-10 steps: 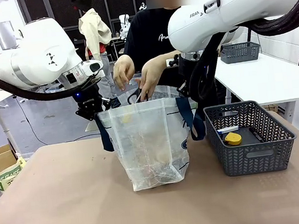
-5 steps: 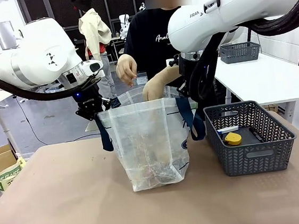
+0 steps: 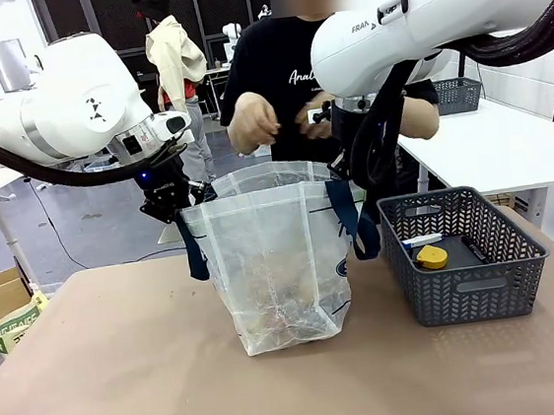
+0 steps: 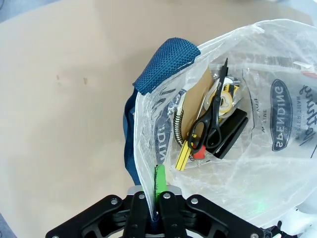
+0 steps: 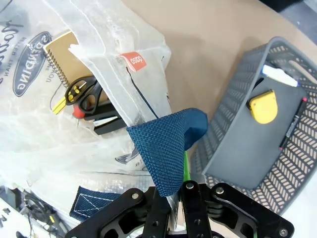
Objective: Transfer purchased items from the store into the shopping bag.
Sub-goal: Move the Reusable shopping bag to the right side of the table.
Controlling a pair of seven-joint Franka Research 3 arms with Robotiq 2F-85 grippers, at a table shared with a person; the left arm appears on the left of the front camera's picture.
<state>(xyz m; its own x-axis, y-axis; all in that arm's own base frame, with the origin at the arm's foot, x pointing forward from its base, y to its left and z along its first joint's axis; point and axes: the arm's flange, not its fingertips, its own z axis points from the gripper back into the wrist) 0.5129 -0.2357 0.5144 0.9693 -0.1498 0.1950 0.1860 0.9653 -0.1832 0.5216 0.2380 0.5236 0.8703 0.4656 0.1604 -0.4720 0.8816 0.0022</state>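
While the bag point(image 3: 278, 267) stands open on the table point(image 3: 127, 382), the left gripper point(image 4: 156, 198) is pressed together on its plastic rim, just beside one navy strap point(image 4: 163, 64). The right gripper point(image 5: 178, 191) pinches the other strap point(image 5: 166, 148) at the bag's opposite side. Inside the bag, the scissors point(image 4: 208, 126) lie on the brown pad point(image 4: 198, 91), among other small goods. Just right of the bag sits the basket point(image 3: 464, 292), with the yellow puck point(image 3: 432, 256) and white stick point(image 3: 421, 240) in it. Above and behind the bag, a person's hand point(image 3: 251, 124) is loosely curled, well clear of the rim.
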